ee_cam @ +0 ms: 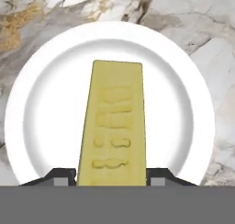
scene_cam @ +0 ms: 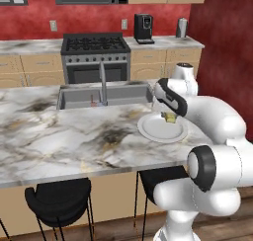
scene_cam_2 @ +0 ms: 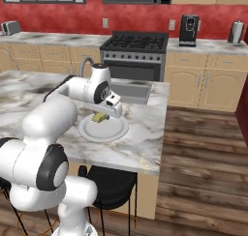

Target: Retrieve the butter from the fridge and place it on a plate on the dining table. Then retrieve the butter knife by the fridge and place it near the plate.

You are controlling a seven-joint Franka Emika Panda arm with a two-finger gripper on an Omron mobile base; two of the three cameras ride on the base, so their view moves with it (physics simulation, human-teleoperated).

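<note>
My claw: pinching the butter by its near end.
Butter: above the middle of the plate, not yet set down.
Plate: on the dining table, beside the sink.
Left: release butter; fetch the butter knife.

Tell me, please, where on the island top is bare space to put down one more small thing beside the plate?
The dining table is bare across the wide stretch left of the plate, from the sink to the near edge. A narrower strip lies between plate and right edge. Over the plate it is crowded: the gripper holds the butter there.
</note>
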